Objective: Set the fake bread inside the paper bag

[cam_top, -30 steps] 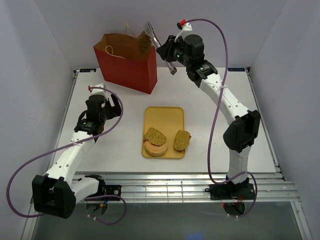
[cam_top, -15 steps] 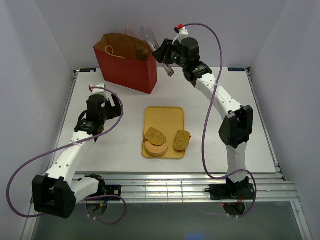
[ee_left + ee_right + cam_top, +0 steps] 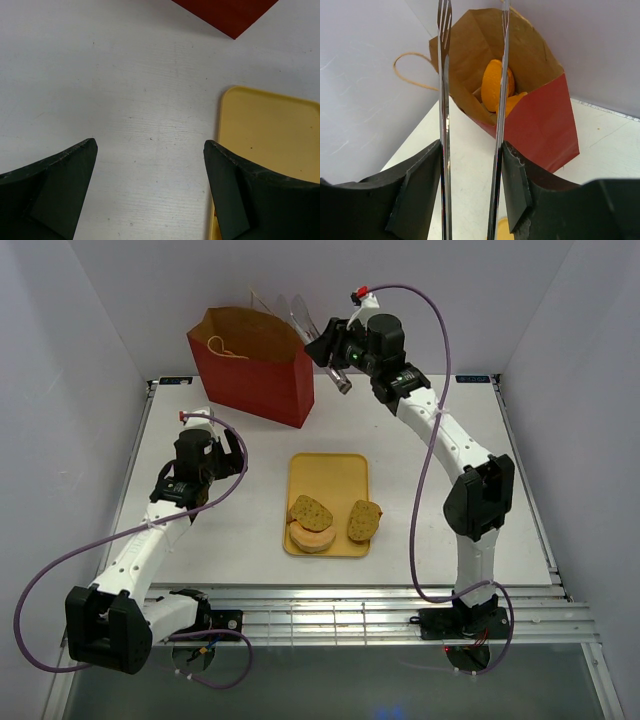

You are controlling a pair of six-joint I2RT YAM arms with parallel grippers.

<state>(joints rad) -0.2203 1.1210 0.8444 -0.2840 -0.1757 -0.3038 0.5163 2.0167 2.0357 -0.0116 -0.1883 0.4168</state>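
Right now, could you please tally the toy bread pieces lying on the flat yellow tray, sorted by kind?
Tan speckled slices with brown crust: 2
Pale round bun: 1
Total on the flat yellow rectangular tray: 3

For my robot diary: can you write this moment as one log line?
right gripper: holding empty tongs | paper bag: orange rolls inside | tray: three breads on it | left gripper: open, beside tray
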